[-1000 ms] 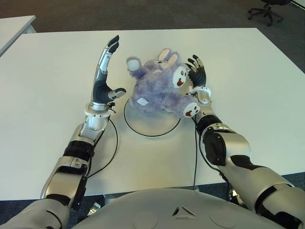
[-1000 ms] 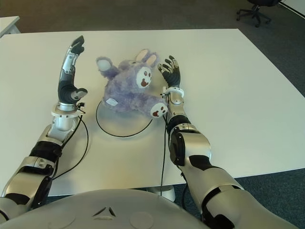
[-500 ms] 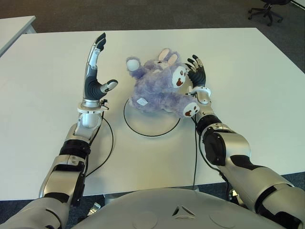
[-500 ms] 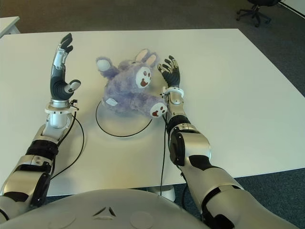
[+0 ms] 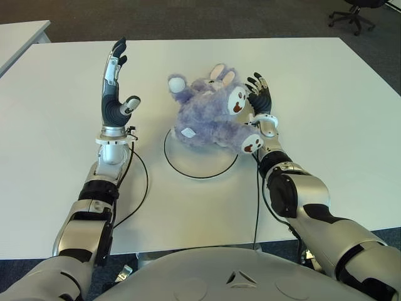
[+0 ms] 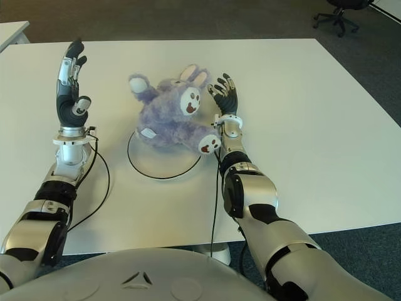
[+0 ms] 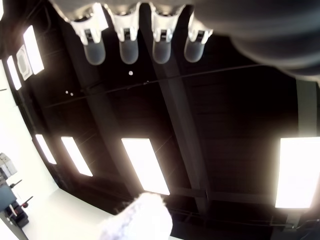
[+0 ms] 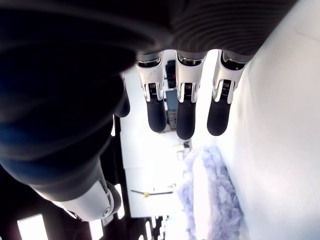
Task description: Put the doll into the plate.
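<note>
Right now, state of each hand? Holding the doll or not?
Left hand: open, fingers extended upward, holding nothing, left of the purple plush rabbit.
Right hand: open, fingers spread beside the rabbit's head, not gripping it.

- You're looking at a doll (image 5: 210, 116) in shaggy, matt lilac plush, its cloth face and foot pads smoother, just beside your right hand (image 5: 260, 100).
- It's lying on a smooth white plate (image 5: 200, 164) and a matt white table (image 5: 326, 106).
- Your left hand (image 5: 114, 88) is showing glossy silver metal and black rubbery-looking palm.
</note>
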